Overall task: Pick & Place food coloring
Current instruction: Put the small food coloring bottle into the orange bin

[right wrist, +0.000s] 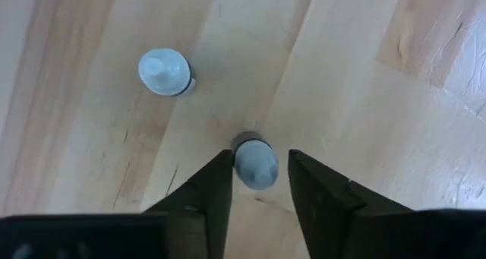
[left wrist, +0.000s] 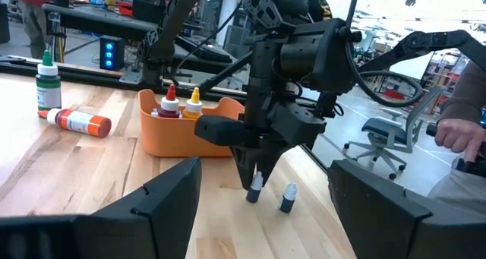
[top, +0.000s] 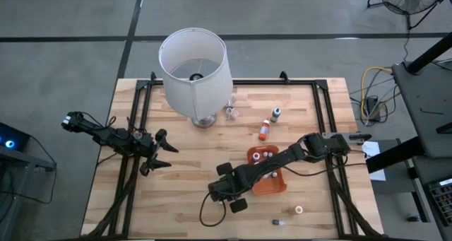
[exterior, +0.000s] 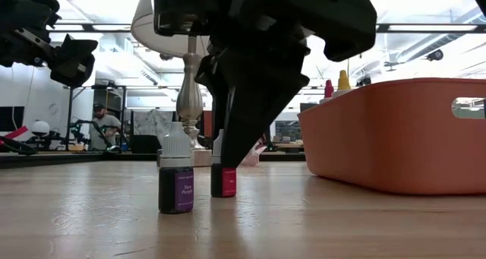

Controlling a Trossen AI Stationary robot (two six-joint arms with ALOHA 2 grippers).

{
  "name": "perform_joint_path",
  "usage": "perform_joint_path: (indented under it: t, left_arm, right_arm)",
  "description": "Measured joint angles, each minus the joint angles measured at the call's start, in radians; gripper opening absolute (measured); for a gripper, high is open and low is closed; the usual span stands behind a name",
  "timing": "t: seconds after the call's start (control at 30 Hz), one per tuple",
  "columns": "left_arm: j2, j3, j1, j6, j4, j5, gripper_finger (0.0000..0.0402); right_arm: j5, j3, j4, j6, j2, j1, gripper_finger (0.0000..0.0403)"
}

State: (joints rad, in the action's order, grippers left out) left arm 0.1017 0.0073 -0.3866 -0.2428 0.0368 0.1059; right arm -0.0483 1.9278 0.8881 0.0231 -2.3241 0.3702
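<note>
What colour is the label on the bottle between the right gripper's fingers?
Red, on the bottle; clearest in the low view.
</note>
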Motion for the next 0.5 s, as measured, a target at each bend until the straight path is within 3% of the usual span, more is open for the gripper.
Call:
perform_joint_path:
  t: [0.27,0.5]
  left_arm:
    - [0.000,0.000,0.000,0.000,0.000,0.000,0.0258]
    - [0.000,0.000,0.000,0.000,0.000,0.000,0.0259]
  right_arm:
    - [0.000,0.000,-0.012,0.003,0.000,0.000,0.0066]
    - [0.000,0.038,0.054,0.002,0.004,-0.002,0.0063]
